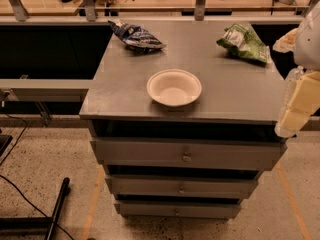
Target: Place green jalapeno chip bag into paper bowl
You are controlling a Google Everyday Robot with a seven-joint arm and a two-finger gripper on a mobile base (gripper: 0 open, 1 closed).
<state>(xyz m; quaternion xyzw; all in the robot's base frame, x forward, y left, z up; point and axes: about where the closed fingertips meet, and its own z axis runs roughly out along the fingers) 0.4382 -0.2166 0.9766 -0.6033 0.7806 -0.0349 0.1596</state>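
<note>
Tabletop (pixel 125 79): chip bag (pixel 244 44) diagonal; gripper (pixel 295 111) right.

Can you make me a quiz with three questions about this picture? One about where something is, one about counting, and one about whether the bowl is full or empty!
1. Where is the green chip bag?
A. on the floor
B. in a drawer
C. at the back right of the cabinet top

2. How many chip bags lie on the cabinet?
A. one
B. two
C. four

3. What is in the bowl?
A. nothing
B. an apple
C. water

Answers:
1 C: it lies by the far right corner, and the robot's tool is at the picture's right edge, beside the cabinet.
2 B: there is the green chip bag and a blue bag at the back left.
3 A: the bowl's white inside is bare.
</note>
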